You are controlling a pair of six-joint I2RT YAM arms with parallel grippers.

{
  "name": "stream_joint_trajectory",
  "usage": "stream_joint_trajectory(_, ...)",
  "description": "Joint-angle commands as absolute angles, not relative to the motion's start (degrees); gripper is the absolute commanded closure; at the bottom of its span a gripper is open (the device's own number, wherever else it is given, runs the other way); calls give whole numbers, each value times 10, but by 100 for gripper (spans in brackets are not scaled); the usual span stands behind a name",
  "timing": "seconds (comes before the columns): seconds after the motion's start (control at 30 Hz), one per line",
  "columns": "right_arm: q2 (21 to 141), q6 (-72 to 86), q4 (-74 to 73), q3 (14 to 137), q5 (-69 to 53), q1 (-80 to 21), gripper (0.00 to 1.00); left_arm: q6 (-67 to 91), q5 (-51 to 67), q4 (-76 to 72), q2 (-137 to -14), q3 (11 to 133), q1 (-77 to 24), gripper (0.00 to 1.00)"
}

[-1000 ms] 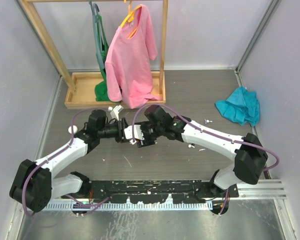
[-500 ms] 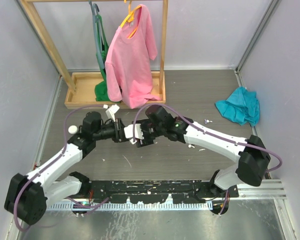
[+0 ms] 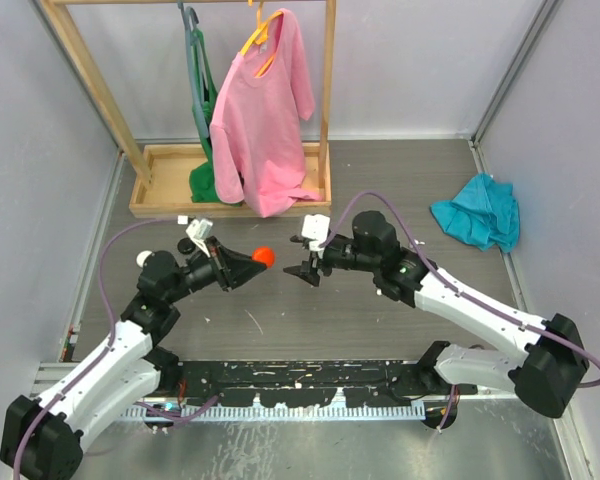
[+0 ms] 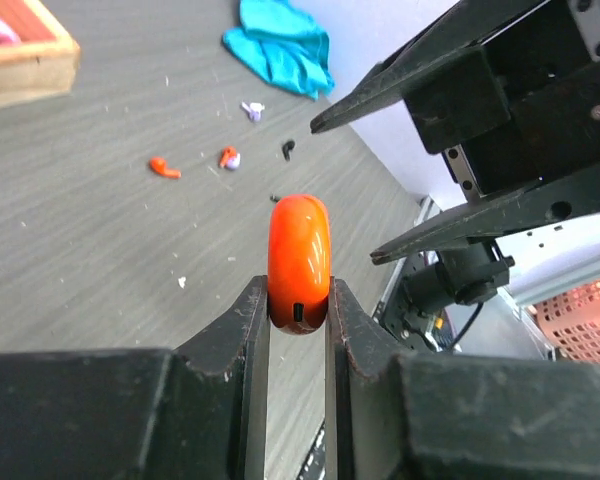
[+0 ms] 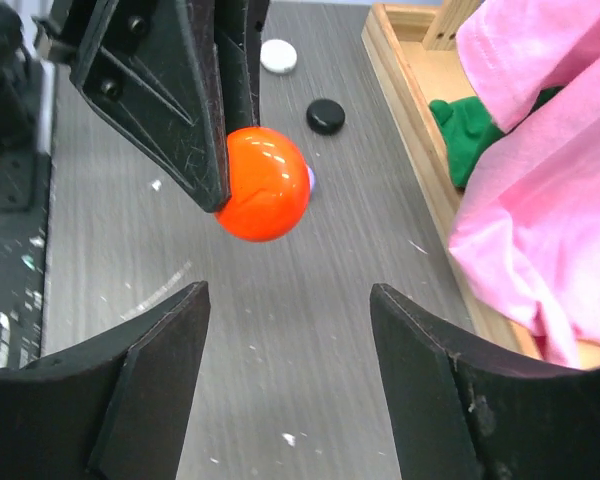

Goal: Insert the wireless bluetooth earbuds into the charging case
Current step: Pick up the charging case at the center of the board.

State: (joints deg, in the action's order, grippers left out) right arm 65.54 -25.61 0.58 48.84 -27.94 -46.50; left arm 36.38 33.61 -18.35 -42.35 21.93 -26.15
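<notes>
My left gripper point(image 4: 297, 290) is shut on an orange round charging case point(image 4: 299, 258), held edge-on above the table with its lid closed. In the top view the case point(image 3: 264, 256) hangs between the two arms, left gripper point(image 3: 246, 264) on its left. My right gripper point(image 5: 288, 295) is open and empty, a short way off and facing the case point(image 5: 263, 183). Earbuds lie loose on the table: a red one point(image 4: 160, 167), a red-and-pale one point(image 4: 228, 157), a lilac one point(image 4: 252, 110) and a dark one point(image 4: 288, 149).
A white round case point(image 5: 278, 56) and a black one point(image 5: 326, 116) lie on the table beyond the left gripper. A wooden rack base point(image 3: 170, 185) with a pink shirt point(image 3: 265, 120) stands at the back. A teal cloth point(image 3: 477, 212) lies at the right.
The two grippers were pressed together mid-table; they have drawn apart. The left one pulled back left with the orange case, the right one opened and withdrew to the right.
</notes>
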Motion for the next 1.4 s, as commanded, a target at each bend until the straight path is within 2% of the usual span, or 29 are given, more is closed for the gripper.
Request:
stream_joint_trajectory(0.0, 624, -47, 215, 440, -313, -459, 29, 361, 293, -344, -377, 187, -263, 100)
stream_joint_trajectory(0.27, 644, 219, 532, 340, -243, -459, 26, 365, 254, -420, -319, 154, -263, 100)
stream_joint_trajectory(0.5, 712, 350, 707, 322, -225, -459, 29, 398, 259, -485, -337, 149, -263, 100)
stream_joint_trajectory(0.77, 777, 406, 769, 356, -244, -460, 37, 441, 268, -587, -401, 146, -271, 100)
stream_joint_trajectory(1.07, 819, 442, 820, 379, -266, -462, 49, 448, 270, -590, -403, 154, -276, 100)
stream_joint_trajectory(1.37, 841, 461, 850, 389, -280, -467, 56, 459, 269, -603, -401, 156, -286, 100)
